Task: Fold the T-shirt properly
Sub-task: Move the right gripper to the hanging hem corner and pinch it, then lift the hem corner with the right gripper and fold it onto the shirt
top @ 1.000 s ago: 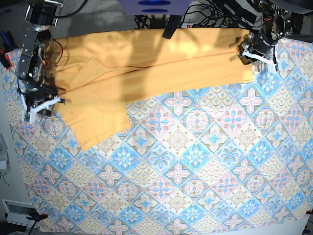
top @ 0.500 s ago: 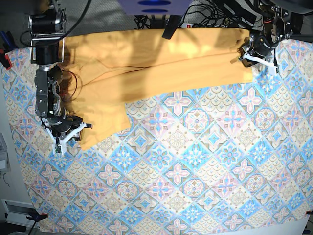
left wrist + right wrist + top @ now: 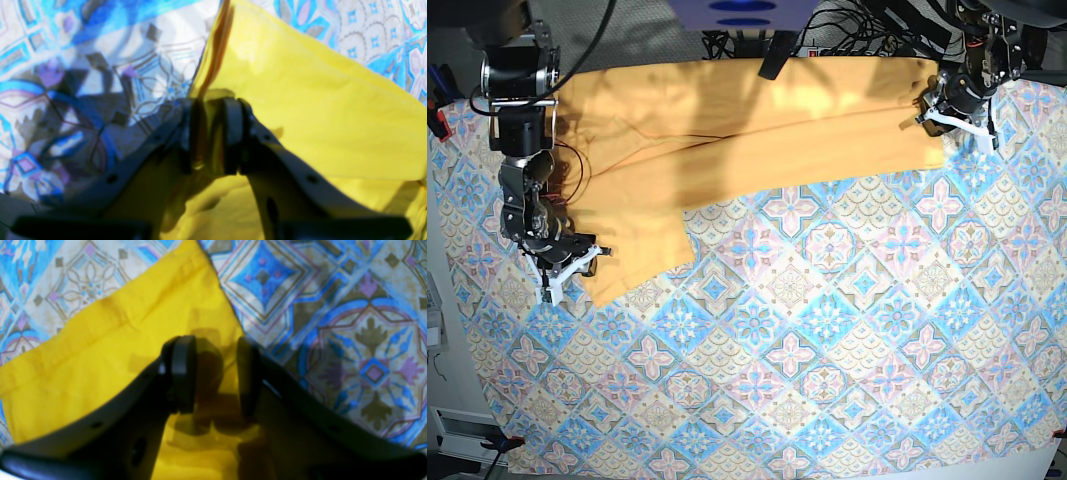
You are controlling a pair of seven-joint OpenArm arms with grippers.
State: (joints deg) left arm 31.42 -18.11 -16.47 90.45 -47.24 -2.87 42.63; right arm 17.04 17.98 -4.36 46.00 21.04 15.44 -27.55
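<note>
I see no containers on my screens, only cloth on cloth. Starting at the left of the base view: my right gripper (image 3: pixel 567 268) sits at the lower left corner of the T-shirt (image 3: pixel 727 120), over the sleeve end that points down toward the tablecloth (image 3: pixel 827 330). On the right wrist camera its jaws stand apart with the yellow cloth under them and nothing pinched between them; the fingers (image 3: pixel 181 373) are just above the sleeve's hemmed corner, and their shadow falls on the fabric.

The T-shirt runs as a long yellow-orange band across the far edge of the table, from the left arm to the right side of the base view. It looks folded lengthwise, with a diagonal crease and a raised fold line along the middle, and one sleeve hanging down at the left. The fabric is thin and soft, lightly wrinkled.

At the far right of the base view, my left gripper (image 3: pixel 955 108) is at the shirt's end. The left wrist camera shows its jaws partly open above the edge of the yellow fabric, with nothing held between the pads (image 3: pixel 230 133).
</note>
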